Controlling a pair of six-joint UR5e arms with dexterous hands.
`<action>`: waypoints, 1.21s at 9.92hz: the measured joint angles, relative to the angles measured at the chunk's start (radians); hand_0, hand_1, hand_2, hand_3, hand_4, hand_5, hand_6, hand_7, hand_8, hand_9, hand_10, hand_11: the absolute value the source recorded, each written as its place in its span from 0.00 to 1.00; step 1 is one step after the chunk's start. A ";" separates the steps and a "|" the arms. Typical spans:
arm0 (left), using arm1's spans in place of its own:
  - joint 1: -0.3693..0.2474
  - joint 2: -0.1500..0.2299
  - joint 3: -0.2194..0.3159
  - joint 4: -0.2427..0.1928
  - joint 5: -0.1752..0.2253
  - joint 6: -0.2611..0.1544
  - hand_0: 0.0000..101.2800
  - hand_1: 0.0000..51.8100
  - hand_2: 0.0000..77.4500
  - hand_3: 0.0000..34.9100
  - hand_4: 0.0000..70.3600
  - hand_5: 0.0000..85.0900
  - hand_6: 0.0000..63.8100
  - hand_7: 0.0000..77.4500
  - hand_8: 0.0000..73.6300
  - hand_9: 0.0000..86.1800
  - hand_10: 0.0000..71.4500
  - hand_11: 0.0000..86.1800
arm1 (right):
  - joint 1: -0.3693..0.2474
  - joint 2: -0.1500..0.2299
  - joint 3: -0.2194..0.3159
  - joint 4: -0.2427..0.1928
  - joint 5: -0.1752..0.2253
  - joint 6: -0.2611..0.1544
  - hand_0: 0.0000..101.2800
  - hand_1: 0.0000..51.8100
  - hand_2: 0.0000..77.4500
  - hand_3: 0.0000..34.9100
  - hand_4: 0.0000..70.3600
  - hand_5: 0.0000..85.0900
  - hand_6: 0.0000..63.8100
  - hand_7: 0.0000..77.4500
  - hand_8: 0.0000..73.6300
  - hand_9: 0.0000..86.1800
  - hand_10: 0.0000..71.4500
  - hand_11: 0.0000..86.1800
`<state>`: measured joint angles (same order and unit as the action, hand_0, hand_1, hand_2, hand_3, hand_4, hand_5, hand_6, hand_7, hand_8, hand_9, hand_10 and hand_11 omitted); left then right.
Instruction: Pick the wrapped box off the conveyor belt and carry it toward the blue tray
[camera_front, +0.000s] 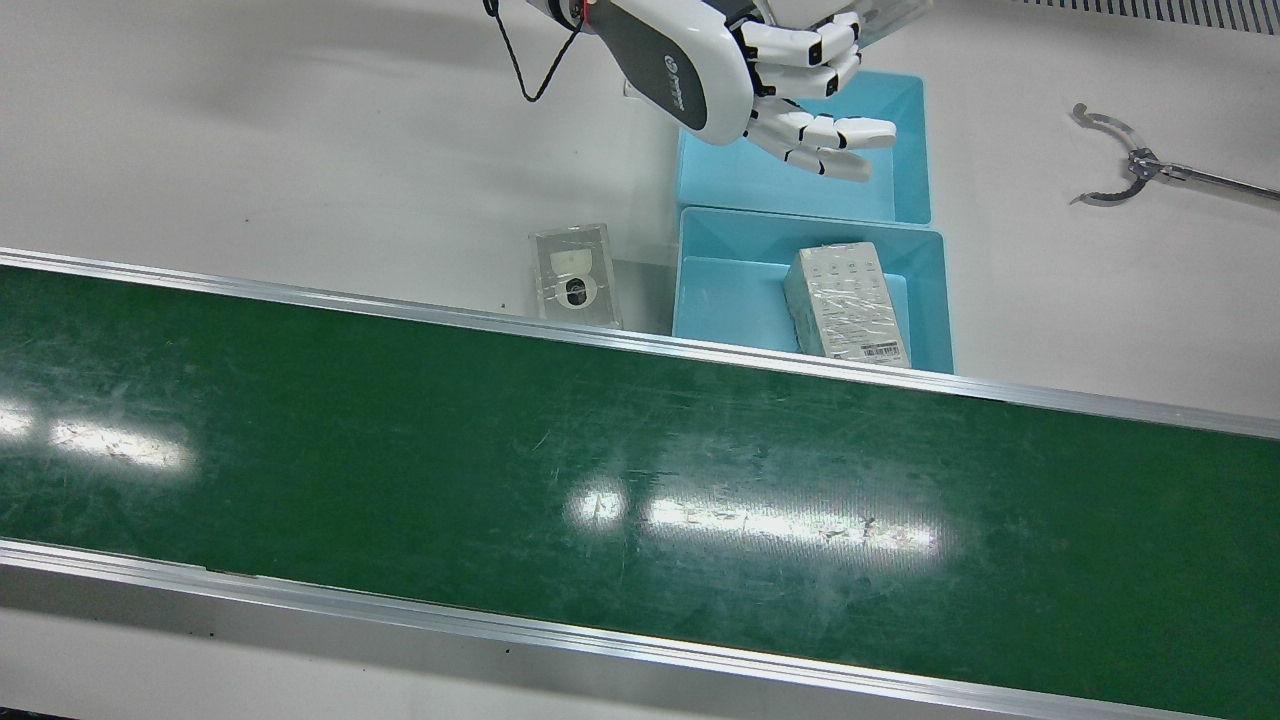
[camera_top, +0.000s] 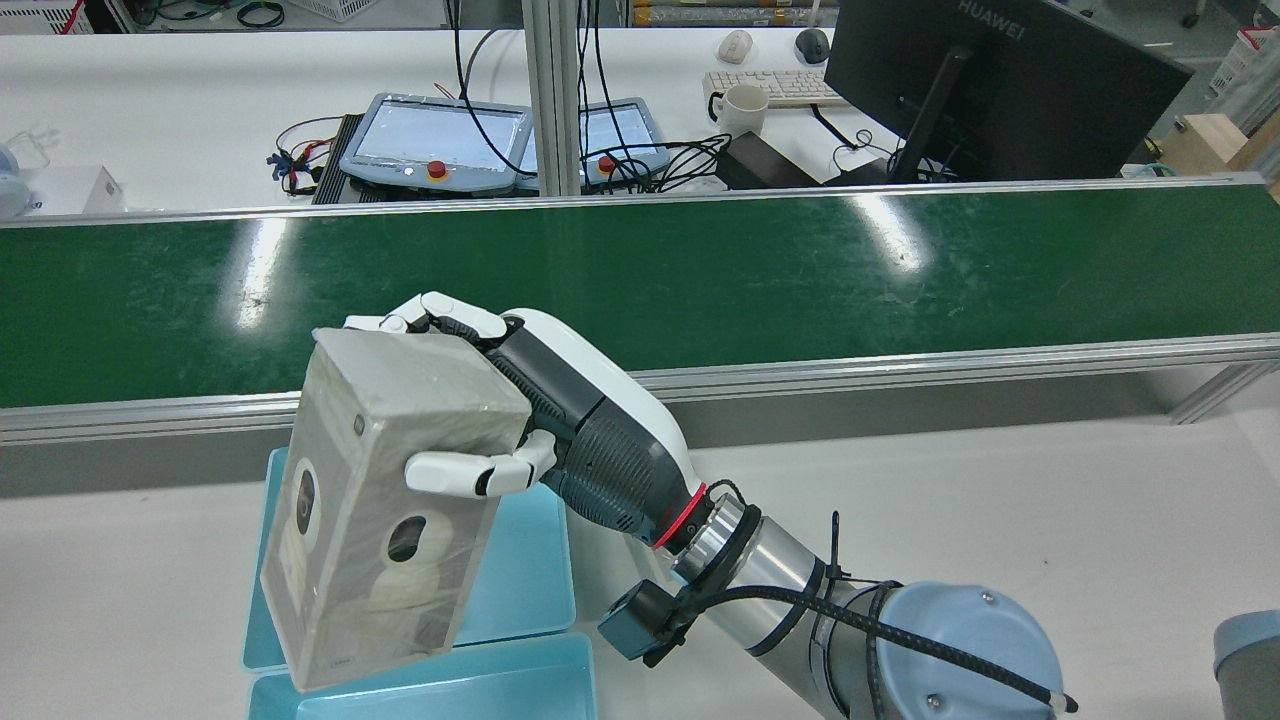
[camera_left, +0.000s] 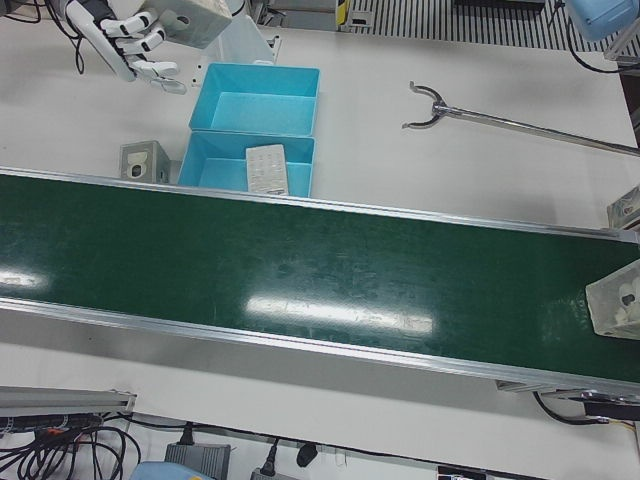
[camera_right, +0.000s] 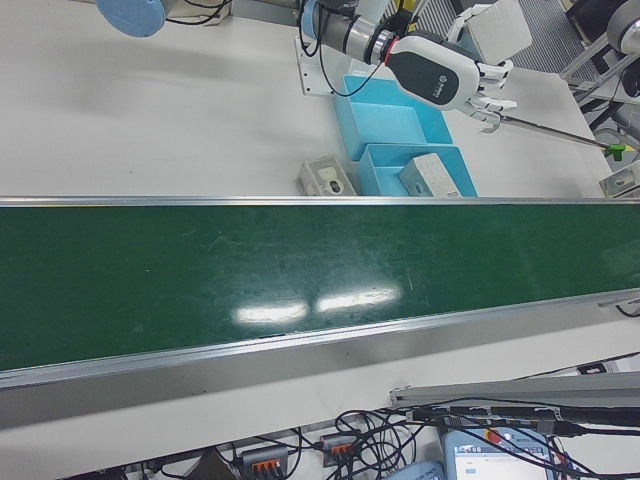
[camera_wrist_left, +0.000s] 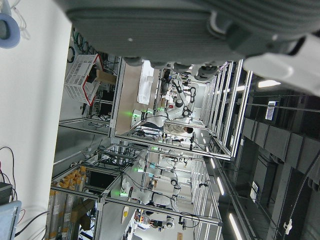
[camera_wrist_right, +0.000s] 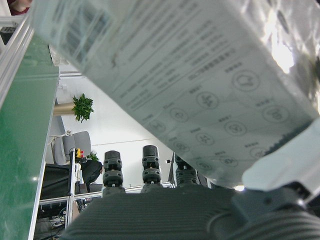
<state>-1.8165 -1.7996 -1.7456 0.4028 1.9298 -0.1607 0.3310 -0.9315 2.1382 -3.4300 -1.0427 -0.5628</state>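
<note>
While the belt (camera_front: 640, 470), a green band crossing the front view's middle, carries nothing there, the left-front view shows a box (camera_left: 615, 300) at its right edge. Two blue trays (camera_front: 905, 150) sit side by side at the front view's upper centre; the one nearer the belt holds a white wrapped carton (camera_front: 848, 300). Right hand (camera_top: 545, 420), rear view's centre left, is clamped on the wrapped box (camera_top: 385, 505), held in the air above the trays. Clear-wrapped box (camera_front: 575, 275) rests on the table just left of the trays. Left hand: open and empty.
</note>
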 joint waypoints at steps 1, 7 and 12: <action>0.000 0.000 0.000 0.000 0.000 0.000 0.00 0.00 0.01 0.00 0.01 0.01 0.00 0.01 0.01 0.00 0.01 0.00 | -0.021 0.000 0.009 0.000 -0.001 -0.011 0.39 0.05 0.48 0.54 0.26 0.73 0.27 0.63 0.10 0.22 0.14 0.17; 0.000 0.000 0.000 0.000 0.000 0.000 0.00 0.00 0.01 0.00 0.01 0.01 0.01 0.01 0.01 0.00 0.01 0.00 | -0.072 -0.008 0.038 0.001 -0.009 -0.014 0.39 0.09 0.34 0.85 0.25 0.73 0.02 0.27 0.00 0.03 0.08 0.10; 0.000 0.000 0.000 0.000 0.000 0.000 0.00 0.00 0.01 0.00 0.01 0.01 0.01 0.01 0.00 0.00 0.01 0.00 | -0.073 -0.011 0.036 0.003 -0.012 -0.011 0.38 0.58 0.06 0.88 0.09 0.31 0.00 0.20 0.00 0.03 0.05 0.06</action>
<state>-1.8165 -1.7996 -1.7456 0.4028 1.9298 -0.1607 0.2578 -0.9424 2.1746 -3.4270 -1.0544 -0.5738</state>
